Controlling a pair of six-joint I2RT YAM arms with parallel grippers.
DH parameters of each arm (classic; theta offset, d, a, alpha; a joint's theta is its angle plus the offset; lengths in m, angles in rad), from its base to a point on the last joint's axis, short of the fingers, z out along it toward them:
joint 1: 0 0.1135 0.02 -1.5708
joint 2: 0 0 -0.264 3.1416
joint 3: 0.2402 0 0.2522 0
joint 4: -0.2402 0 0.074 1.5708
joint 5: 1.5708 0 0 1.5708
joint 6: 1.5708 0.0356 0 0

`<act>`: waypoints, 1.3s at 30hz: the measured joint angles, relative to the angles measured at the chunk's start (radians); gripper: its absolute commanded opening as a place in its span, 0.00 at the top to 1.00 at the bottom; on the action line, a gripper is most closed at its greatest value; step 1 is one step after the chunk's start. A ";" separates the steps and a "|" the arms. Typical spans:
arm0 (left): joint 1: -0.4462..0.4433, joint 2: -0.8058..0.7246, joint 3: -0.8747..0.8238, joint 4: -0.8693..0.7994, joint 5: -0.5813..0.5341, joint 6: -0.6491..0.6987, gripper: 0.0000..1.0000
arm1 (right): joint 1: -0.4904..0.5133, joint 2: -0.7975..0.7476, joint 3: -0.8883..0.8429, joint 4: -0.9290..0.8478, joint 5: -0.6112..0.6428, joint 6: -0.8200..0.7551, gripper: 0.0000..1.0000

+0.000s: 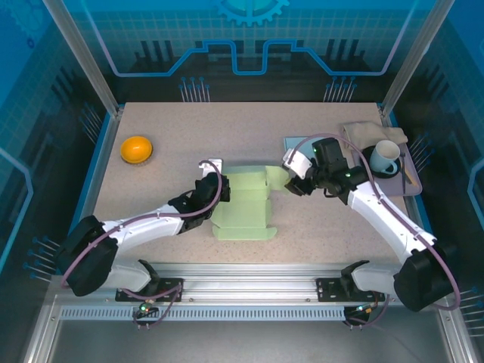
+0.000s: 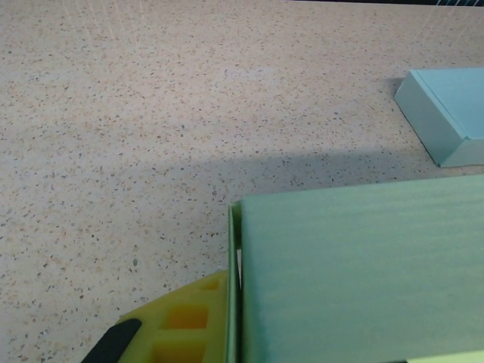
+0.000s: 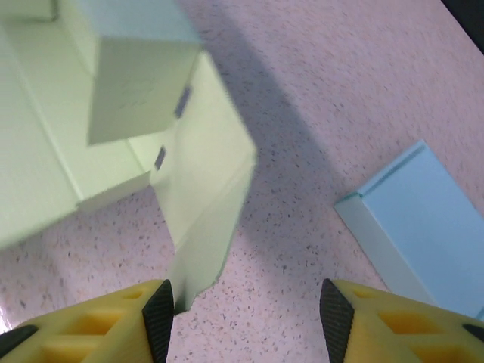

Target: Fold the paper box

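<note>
Judging by its raised walls, the paper box (image 1: pixel 246 208) in the middle of the desk (image 1: pixel 318 136) is half folded: left gripper (image 1: pixel 214 189) clenched on its left wall, right gripper (image 3: pixel 242 318) released by the loose right flap (image 3: pixel 204 227), which next needs pushing inward.
</note>
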 measured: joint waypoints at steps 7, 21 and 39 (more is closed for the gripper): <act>0.000 -0.010 -0.038 0.032 0.025 0.053 0.94 | -0.050 0.017 -0.024 -0.011 -0.226 -0.181 0.43; 0.000 -0.030 -0.059 0.077 0.024 0.133 0.94 | -0.085 0.018 -0.039 -0.065 -0.315 -0.323 0.35; 0.000 -0.041 -0.059 0.091 0.048 0.178 0.94 | -0.074 0.085 -0.065 -0.043 -0.192 -0.347 0.35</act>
